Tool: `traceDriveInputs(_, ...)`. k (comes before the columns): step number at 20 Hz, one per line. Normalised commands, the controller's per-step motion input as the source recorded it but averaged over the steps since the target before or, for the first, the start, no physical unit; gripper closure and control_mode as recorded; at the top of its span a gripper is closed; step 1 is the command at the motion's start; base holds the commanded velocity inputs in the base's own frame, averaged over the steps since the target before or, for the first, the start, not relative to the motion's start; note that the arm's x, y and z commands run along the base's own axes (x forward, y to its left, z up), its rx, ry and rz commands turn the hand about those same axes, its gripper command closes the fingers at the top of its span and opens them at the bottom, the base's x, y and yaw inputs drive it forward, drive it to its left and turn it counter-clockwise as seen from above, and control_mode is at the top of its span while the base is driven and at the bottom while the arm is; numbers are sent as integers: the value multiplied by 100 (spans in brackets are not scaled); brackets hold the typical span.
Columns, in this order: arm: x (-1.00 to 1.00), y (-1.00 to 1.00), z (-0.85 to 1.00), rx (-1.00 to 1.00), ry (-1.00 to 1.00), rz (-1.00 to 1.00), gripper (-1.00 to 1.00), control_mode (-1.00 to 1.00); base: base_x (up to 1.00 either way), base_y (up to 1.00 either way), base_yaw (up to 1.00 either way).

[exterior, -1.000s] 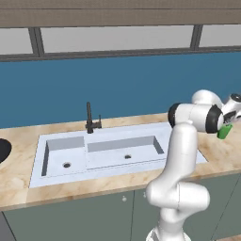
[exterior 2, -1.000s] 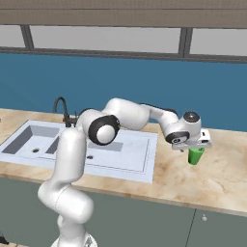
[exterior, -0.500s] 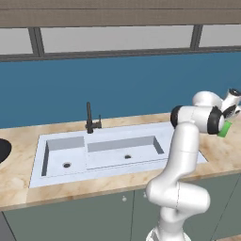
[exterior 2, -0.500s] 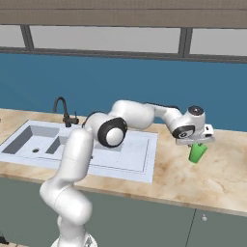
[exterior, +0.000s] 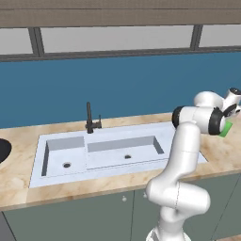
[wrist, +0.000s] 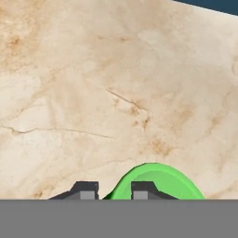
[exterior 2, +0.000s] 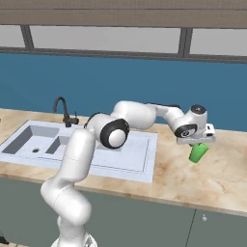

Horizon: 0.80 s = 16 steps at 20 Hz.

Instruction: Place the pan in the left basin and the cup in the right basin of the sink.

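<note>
Since the pan [exterior: 3, 151] is the bigger of the two things, it will likely be the heavier and stiffer load. It would probably tip if lifted by the rim, so its handle looks the better hold, though that handle is out of sight. It sits on the counter [exterior: 19, 186] just left of the sink [exterior: 38, 175], cut off by the picture's edge.

The cup [exterior 2: 198, 152] is small, light and smooth-sided, so it will probably slip or swing if pinched weakly. Its tapered wall offers little to hold except near the rim. It is over the counter well to the right of the sink, leaning off upright under the gripper [exterior 2: 198, 143]. The hand view shows the two fingertips [wrist: 84, 189] drawn close together, one outside the green rim and the other seemingly inside it, so the gripper appears to be pinching the cup's wall. Whether the cup's base is touching the counter, I cannot tell.

The wide right basin [exterior: 126, 151], where the cup belongs, lies between the narrow left basin [exterior: 62, 157] and the cup. Bare stone and the sink's flat rim lie on that path. The slim black faucet [exterior: 89, 118] stands at the back rim, near the divider, and looks easy to pass by keeping to the front.
</note>
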Motion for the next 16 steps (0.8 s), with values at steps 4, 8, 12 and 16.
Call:
traceDriveInputs(4,0,27,0,0,0,0,100,-100,0,0,0)
traceDriveInputs(8,-1,64,0,-6,-5,0,100,-100,0,0,0)
traceDriveInputs(12,-5,79,0,-12,-11,0,100,-100,0,0,0)
traceDriveInputs(16,-14,79,0,-15,-14,0,100,-100,0,0,0)
